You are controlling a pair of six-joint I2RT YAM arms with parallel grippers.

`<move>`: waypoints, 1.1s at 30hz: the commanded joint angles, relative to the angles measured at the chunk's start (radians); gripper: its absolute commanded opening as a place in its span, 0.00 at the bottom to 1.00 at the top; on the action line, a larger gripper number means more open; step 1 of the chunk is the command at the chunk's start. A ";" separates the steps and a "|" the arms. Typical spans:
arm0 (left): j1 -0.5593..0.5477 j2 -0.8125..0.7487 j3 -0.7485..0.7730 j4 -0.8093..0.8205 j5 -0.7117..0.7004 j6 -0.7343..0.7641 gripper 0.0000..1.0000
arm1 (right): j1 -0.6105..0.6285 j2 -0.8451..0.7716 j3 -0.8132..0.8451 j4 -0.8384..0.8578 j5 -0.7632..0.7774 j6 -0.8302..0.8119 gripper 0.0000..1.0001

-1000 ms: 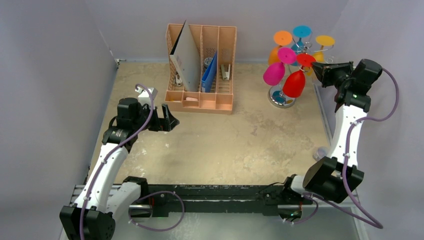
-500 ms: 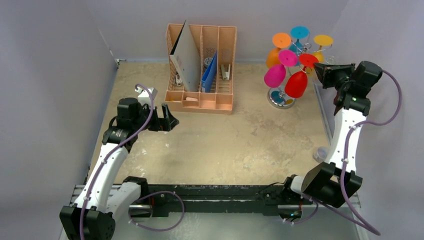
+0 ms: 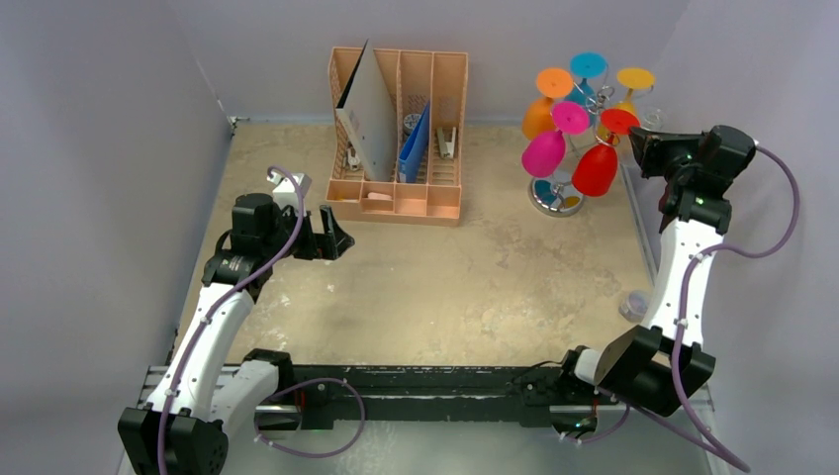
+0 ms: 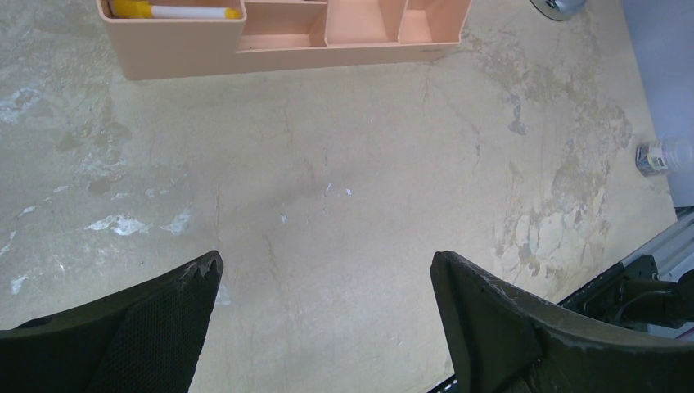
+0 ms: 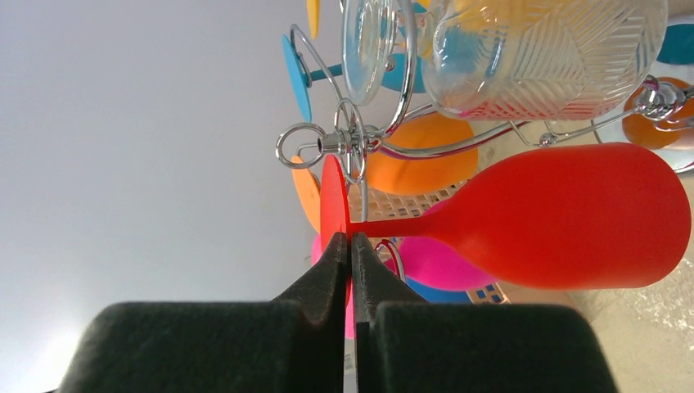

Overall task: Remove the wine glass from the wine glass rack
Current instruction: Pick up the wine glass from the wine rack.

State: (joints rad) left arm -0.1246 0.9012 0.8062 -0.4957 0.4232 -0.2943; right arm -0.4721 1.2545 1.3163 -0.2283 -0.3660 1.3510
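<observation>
A red wine glass (image 3: pixel 595 170) hangs bowl-down at the right side of the silver wire wine glass rack (image 3: pixel 556 198), at the table's far right. My right gripper (image 3: pixel 638 139) is shut on the thin edge of the glass's round red foot (image 5: pixel 333 196). In the right wrist view the gripper (image 5: pixel 350 241) pinches the foot just below the rack's curled wire loop (image 5: pixel 348 143), and the red bowl (image 5: pixel 565 217) points right. I cannot tell whether the foot still touches the wire. My left gripper (image 3: pixel 336 237) stands open over bare table (image 4: pixel 327 266).
Pink (image 3: pixel 543 150), orange (image 3: pixel 539 114), blue and yellow glasses hang on the rack, plus a clear one (image 5: pixel 540 49). The peach desk organiser (image 3: pixel 398 139) stands at the back centre. A small bottle (image 3: pixel 633 302) lies by the right edge. Walls close in on both sides.
My right gripper has drawn rightward with the red glass's foot in it. The red bowl swung right, and the other glasses shifted slightly with it. The left arm stayed still.
</observation>
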 commanded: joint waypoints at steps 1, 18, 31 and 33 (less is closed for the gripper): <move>0.002 -0.012 0.035 0.016 0.012 0.010 0.98 | -0.002 -0.026 -0.006 0.032 0.024 0.008 0.00; 0.002 -0.016 0.035 0.014 0.002 0.009 0.98 | -0.002 -0.126 -0.018 -0.088 0.060 -0.038 0.00; 0.005 -0.062 0.034 0.006 -0.146 -0.069 1.00 | -0.004 -0.223 0.103 -0.338 0.124 -0.272 0.00; 0.005 -0.062 0.028 0.017 -0.130 -0.089 1.00 | -0.003 -0.257 0.091 -0.380 0.127 -0.296 0.00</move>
State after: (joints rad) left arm -0.1246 0.8574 0.8078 -0.5045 0.3202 -0.3305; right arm -0.4770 1.0744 1.3666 -0.4927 -0.2718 1.1561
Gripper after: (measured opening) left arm 0.998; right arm 0.008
